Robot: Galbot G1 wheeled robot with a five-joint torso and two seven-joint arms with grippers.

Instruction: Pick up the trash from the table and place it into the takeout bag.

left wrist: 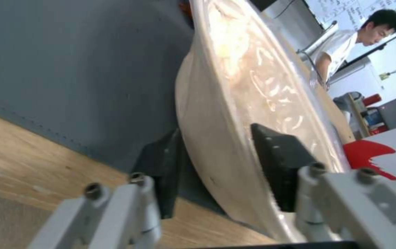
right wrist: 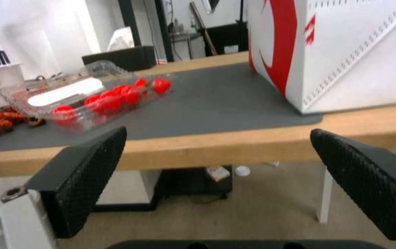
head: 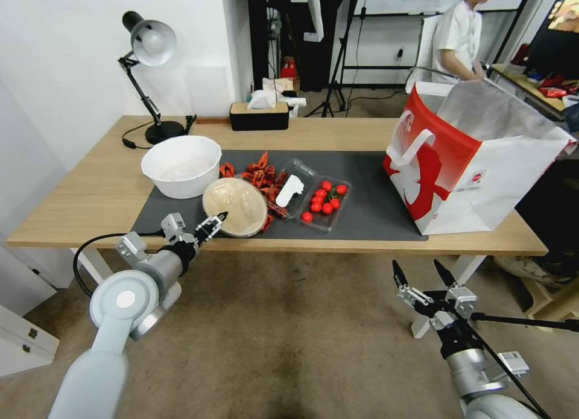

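The round tan bowl (head: 237,205), covered with clear film, sits at the front edge of the grey mat (head: 368,190). My left gripper (head: 212,225) is at its near rim. In the left wrist view the gripper (left wrist: 216,148) has one black pad over the film and the other against the outer wall, closing on the bowl (left wrist: 235,69). The takeout bag (head: 476,160) stands open at the table's right end, its foil lining showing; the right wrist view shows the bag's (right wrist: 345,52) side. My right gripper (head: 422,274) hangs open in front of the table's front edge, empty (right wrist: 216,173).
A big white bowl (head: 181,164) stands behind the tan one. Red crayfish shells (head: 260,173) and a clear tray of cherry tomatoes (head: 324,199) lie mid-mat. A desk lamp (head: 151,51) and a tissue box (head: 259,114) are at the back. Bare mat separates tray and bag.
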